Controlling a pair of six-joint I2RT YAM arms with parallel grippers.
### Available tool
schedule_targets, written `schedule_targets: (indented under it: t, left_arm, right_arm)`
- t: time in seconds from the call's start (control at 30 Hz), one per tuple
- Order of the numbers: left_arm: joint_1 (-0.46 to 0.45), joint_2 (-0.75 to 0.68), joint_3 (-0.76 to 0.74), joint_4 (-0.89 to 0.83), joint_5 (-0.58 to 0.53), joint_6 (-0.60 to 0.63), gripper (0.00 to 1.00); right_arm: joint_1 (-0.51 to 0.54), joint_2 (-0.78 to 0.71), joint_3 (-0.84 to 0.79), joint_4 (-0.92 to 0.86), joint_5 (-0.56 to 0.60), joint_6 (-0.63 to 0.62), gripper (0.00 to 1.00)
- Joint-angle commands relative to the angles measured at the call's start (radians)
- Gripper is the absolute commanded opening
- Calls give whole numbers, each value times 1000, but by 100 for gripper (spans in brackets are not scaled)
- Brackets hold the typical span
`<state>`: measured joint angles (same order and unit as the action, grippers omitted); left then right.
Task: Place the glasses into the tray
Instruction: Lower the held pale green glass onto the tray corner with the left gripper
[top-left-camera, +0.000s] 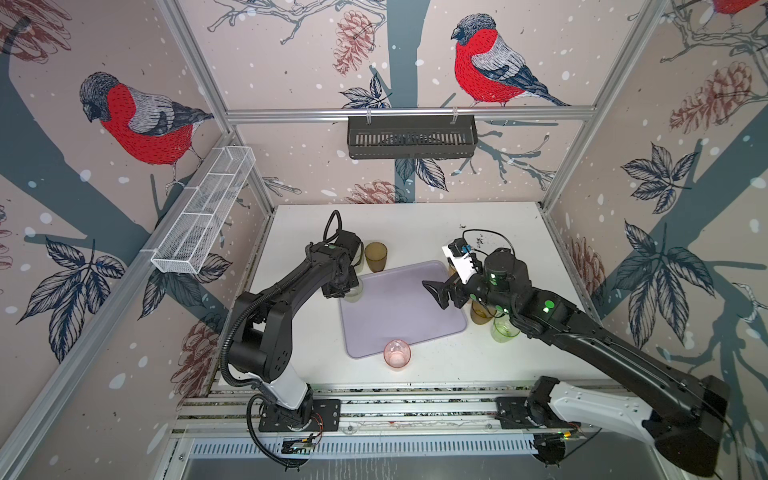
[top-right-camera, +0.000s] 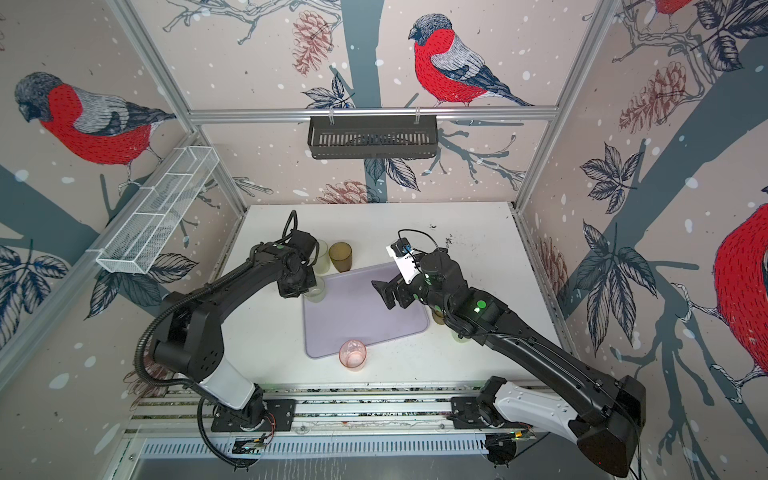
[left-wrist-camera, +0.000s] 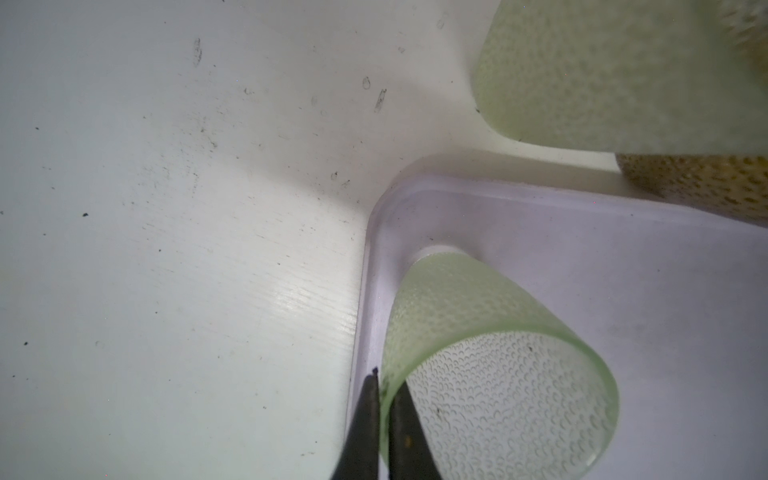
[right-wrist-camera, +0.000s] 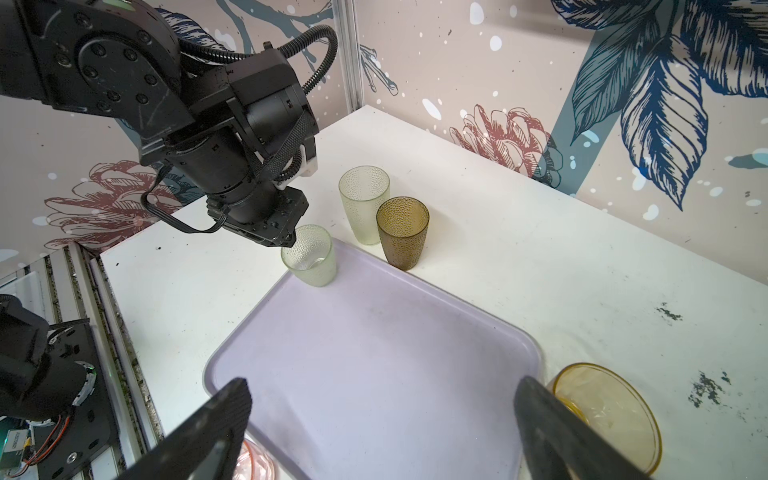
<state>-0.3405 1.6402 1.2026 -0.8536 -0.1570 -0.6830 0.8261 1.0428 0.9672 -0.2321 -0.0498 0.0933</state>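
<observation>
The pale lavender tray (top-left-camera: 399, 316) (top-right-camera: 365, 320) lies mid-table. My left gripper (left-wrist-camera: 387, 380) (right-wrist-camera: 286, 241) is shut on the rim of a pale green glass (left-wrist-camera: 478, 332) (right-wrist-camera: 309, 255) (top-left-camera: 355, 294), one finger inside and one outside. That glass is upright in the tray's far left corner; I cannot tell whether its base touches the floor. My right gripper (right-wrist-camera: 382, 388) (top-left-camera: 436, 293) hovers open over the tray's right part, holding nothing. Just beyond the tray stand a second pale green glass (right-wrist-camera: 365, 210) and a brown glass (right-wrist-camera: 402, 232) (top-left-camera: 376, 257).
A pink glass (top-left-camera: 397, 353) (top-right-camera: 352, 353) stands at the tray's near edge. An amber glass (right-wrist-camera: 611, 411) (top-left-camera: 480, 313) and a green glass (top-left-camera: 503, 330) sit right of the tray, partly under my right arm. A black slotted basket (top-left-camera: 411, 141) and white mesh basket (top-left-camera: 203, 212) hang on the walls.
</observation>
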Motion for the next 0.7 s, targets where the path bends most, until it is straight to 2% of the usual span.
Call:
schedule_targets:
  t: [0.0, 0.53, 0.67]
  left_arm:
    - [3, -3, -6, -22, -11, -2, 9]
    - [3, 3, -2, -19, -14, -2, 14]
    - [3, 1, 0, -22, -15, -1, 18]
  right_arm:
    - [0, -3, 2, 19, 5, -12, 100]
    - [0, 2, 13, 21, 1, -15, 99]
    - [0, 4, 18, 19, 1, -17, 99]
